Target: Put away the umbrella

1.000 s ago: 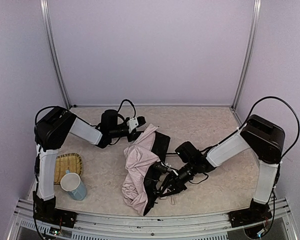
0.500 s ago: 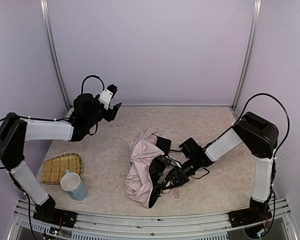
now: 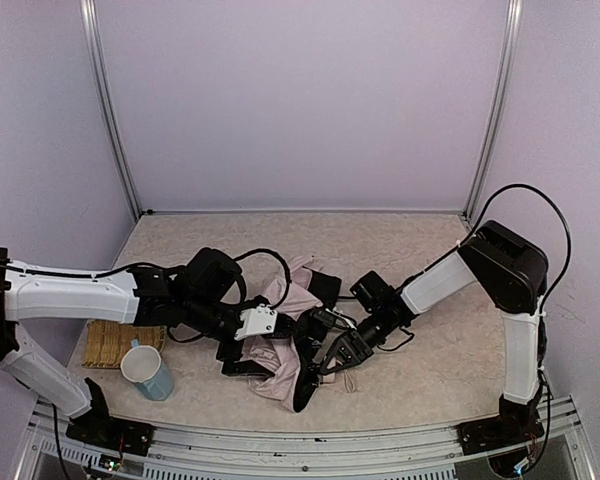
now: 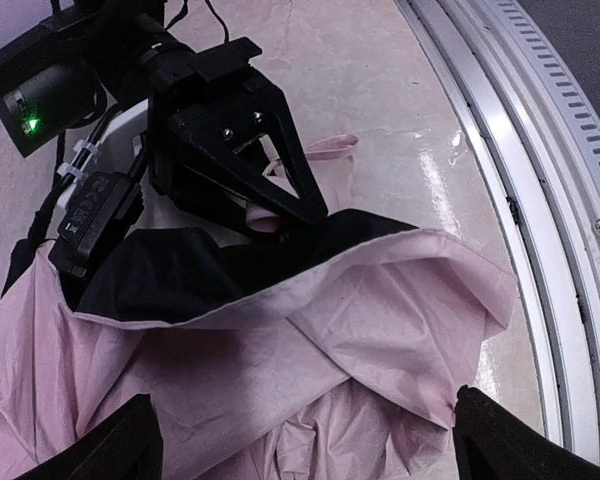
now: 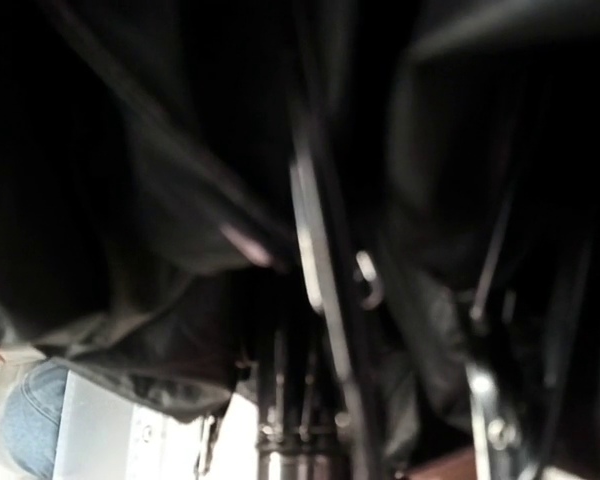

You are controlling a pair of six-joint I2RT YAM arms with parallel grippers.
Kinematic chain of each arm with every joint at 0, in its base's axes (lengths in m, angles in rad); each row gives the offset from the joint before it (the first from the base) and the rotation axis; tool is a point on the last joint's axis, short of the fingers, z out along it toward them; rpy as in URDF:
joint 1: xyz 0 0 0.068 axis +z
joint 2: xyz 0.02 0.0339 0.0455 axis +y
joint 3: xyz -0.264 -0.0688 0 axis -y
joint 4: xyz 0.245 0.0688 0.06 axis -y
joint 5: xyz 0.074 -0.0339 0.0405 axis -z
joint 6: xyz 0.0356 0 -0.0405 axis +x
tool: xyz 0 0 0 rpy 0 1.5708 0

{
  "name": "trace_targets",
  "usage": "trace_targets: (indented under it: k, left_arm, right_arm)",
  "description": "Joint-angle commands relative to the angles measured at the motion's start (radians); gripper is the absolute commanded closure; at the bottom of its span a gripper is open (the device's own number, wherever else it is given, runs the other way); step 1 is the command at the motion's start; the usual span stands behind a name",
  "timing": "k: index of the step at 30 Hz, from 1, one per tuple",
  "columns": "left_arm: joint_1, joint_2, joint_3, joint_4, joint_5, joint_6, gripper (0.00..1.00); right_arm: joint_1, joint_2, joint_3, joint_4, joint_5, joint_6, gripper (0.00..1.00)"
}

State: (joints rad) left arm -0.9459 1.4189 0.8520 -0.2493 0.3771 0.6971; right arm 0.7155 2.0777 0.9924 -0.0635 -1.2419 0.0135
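Observation:
The umbrella [image 3: 285,300] lies half collapsed in the middle of the table, pale pink fabric up and black lining showing at its right side. My left gripper [image 3: 238,358] is at its near left side, open wide. In the left wrist view the left gripper [image 4: 310,450] has one finger on each side of the crumpled pink fabric [image 4: 310,370]. My right gripper [image 3: 332,352] is at the umbrella's right side. The left wrist view shows the right gripper [image 4: 270,205] shut on the small pink handle [image 4: 258,214]. The right wrist view shows mostly dark lining and metal ribs [image 5: 315,250].
A woven tray [image 3: 105,340] lies at the near left, with a white and blue mug [image 3: 148,372] just in front of it. The metal rail [image 3: 300,445] runs along the table's front edge. Lilac walls close in the back and both sides.
My left arm left the umbrella's far end, swung up to the back left, then came down at its near left side with the jaws opening wide. The right gripper kept its grip.

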Motion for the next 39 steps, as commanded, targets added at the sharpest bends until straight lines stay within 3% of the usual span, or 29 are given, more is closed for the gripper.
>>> trace_targets:
  k: [1,6,11,13,17,20,22,25,27,30,35,39]
  left_arm:
    - [-0.002,0.053,0.097,-0.179,0.038,0.107,0.01]
    - [-0.001,0.122,0.021,0.004,0.061,0.113,0.01]
    - [0.012,0.282,0.107,-0.027,0.082,0.024,0.02]
    - [0.039,0.358,0.187,-0.091,0.128,-0.038,0.07]
    - [0.117,0.452,0.284,-0.173,0.245,-0.175,0.20]
    - [0.139,0.506,0.312,-0.241,0.252,-0.189,0.29]
    - [0.150,0.545,0.348,-0.289,0.262,-0.208,0.35]
    - [0.182,0.597,0.396,-0.341,0.322,-0.225,0.42]
    - [0.199,0.624,0.417,-0.364,0.353,-0.226,0.45]
    - [0.215,0.659,0.451,-0.403,0.384,-0.233,0.48]
    - [0.239,0.708,0.496,-0.448,0.428,-0.244,0.53]
    - [0.246,0.727,0.511,-0.464,0.445,-0.247,0.53]
  right_arm:
    - [-0.005,0.048,0.011,-0.151,0.107,0.018,1.00]
    - [-0.001,0.049,0.010,-0.122,0.113,0.039,1.00]
    - [0.001,0.014,0.005,-0.078,0.126,0.075,1.00]
    - [0.001,-0.004,-0.001,-0.041,0.151,0.110,1.00]
    - [0.001,-0.082,-0.064,0.106,0.205,0.221,0.75]
    - [0.001,-0.163,-0.121,0.210,0.256,0.303,0.61]
    - [0.001,-0.218,-0.148,0.223,0.313,0.319,0.54]
    - [0.001,-0.321,-0.180,0.194,0.426,0.305,0.32]
    - [0.002,-0.392,-0.185,0.141,0.526,0.280,0.22]
    - [0.047,-0.504,-0.185,0.068,0.769,0.185,0.19]
    - [0.342,-0.641,-0.217,0.106,1.192,-0.157,0.17]
    - [0.517,-0.565,-0.178,0.129,1.368,-0.431,0.11]
